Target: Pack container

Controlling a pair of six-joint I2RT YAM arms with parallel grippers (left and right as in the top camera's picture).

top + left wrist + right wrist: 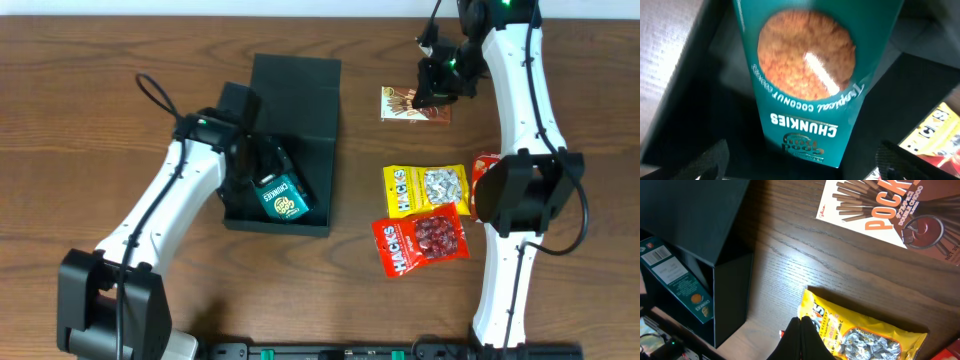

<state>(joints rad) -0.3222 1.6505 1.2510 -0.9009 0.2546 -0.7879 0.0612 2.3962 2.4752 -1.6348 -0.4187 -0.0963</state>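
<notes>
Packing looks to be at its first item, by my judgement. On the left, the container [312,165] sits open on the surface [100,80], its flap lid folded back on the far side. The teal Chunkies box [281,198] lies at a slant in its near end. My left gripper [802,162] is down over that box with the fingers spread wide, one on each side and neither touching it, so I am not carrying it. Whether the box lies flat or leans on the wall, I cannot tell. To the right of the container, well apart from it, a Pocky packet [415,105] lies on the wood. Nearer me are a yellow Hacks packet [426,187] and a red Hacks packet [420,242], just beside each other. Another red packet [483,168] is partly hidden under my right arm. My right gripper [801,335] hangs above the Pocky packet with its fingers pressed together, pinching nothing. The next move, as I see it, calls for reaching my left arm further in to adjust the box. My right fingers must then spread before coming down on the flat Pocky packet, which offers little edge to grip.
</notes>
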